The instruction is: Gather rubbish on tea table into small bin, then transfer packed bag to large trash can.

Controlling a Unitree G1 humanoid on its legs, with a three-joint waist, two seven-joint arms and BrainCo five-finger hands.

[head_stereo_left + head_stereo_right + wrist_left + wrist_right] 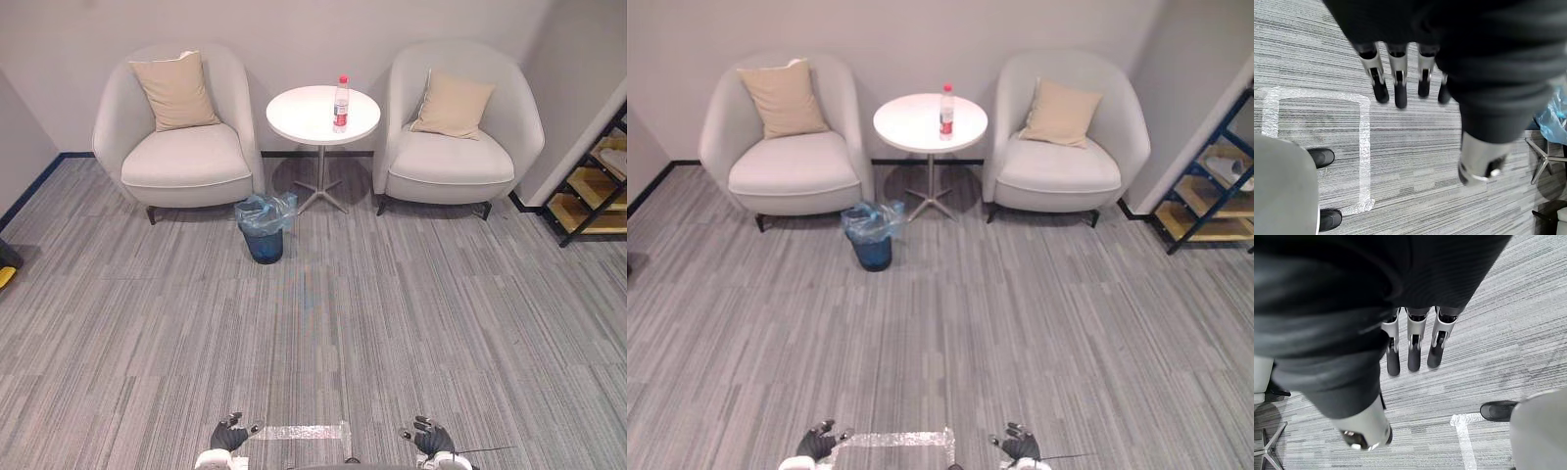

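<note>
A plastic bottle [341, 104] with a red cap stands upright on the round white tea table [304, 116] between two armchairs at the far wall. A small dark bin [265, 229] lined with a blue bag sits on the carpet in front of the table, to its left. My left hand [231, 433] and right hand [429, 437] hang low at the near edge of the view, far from the table. In the wrist views the left fingers [1399, 81] and the right fingers [1413, 345] hang straight over the carpet and hold nothing.
Two pale armchairs [183, 132] [453, 132] with beige cushions flank the table. A wooden shelf on a dark frame [594, 181] stands at the far right. A taped rectangle [304, 432] marks the grey carpet between my hands.
</note>
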